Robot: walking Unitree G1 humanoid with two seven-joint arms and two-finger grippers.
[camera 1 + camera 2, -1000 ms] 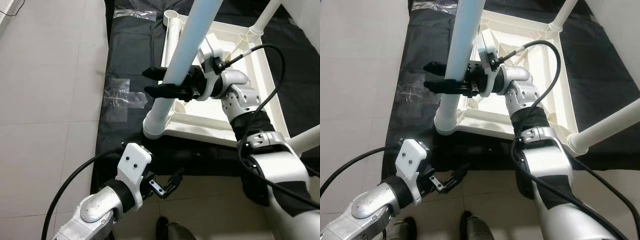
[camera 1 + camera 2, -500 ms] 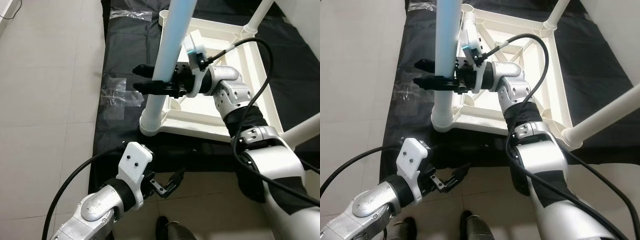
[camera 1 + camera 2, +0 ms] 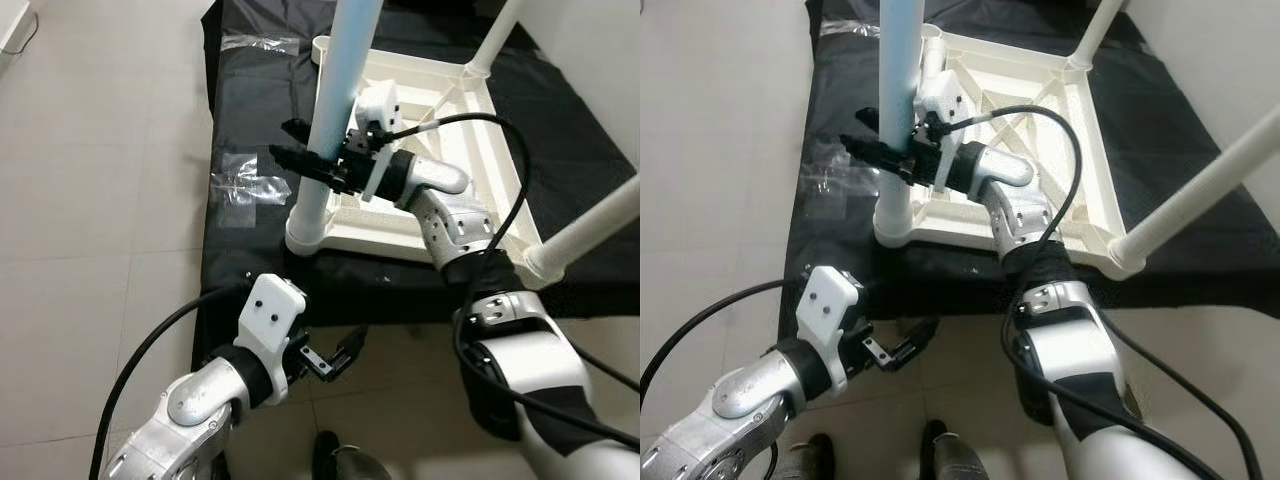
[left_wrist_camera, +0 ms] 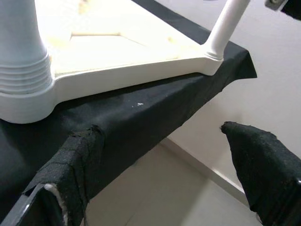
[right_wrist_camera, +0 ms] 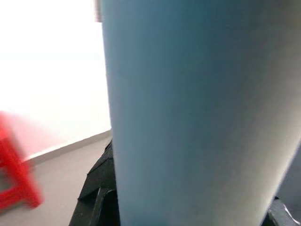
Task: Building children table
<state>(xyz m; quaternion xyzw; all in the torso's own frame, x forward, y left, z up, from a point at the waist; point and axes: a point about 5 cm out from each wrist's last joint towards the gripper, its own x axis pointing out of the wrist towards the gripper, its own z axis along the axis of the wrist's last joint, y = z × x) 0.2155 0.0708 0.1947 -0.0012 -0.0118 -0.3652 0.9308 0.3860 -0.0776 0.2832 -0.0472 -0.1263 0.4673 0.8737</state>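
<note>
A white children's table (image 3: 400, 236) lies upside down on a black cloth (image 3: 250, 110), its legs pointing up. My right gripper (image 3: 285, 141) is shut on the near-left leg (image 3: 335, 95), a pale bluish-white tube, with one black finger on each side just above the ribbed collar (image 3: 308, 232). In the right wrist view that leg (image 5: 197, 108) is very close. My left gripper (image 3: 337, 353) hangs low by the cloth's front edge, open, nothing between its fingers (image 4: 261, 165). The left wrist view looks at the table's near rim (image 4: 127, 73).
Two more legs rise at the near right (image 3: 590, 222) and far right (image 3: 500, 30) corners. An open socket (image 3: 322, 44) sits at the far-left corner. A clear plastic piece (image 3: 240, 186) lies on the cloth. Pale tile floor (image 3: 100, 200) lies left. A red object (image 5: 14, 188) stands beyond.
The whole view has shifted and turned, so the camera moved. My right gripper stays on the same leg, its fingers now angled more away from me. The left gripper has barely moved.
</note>
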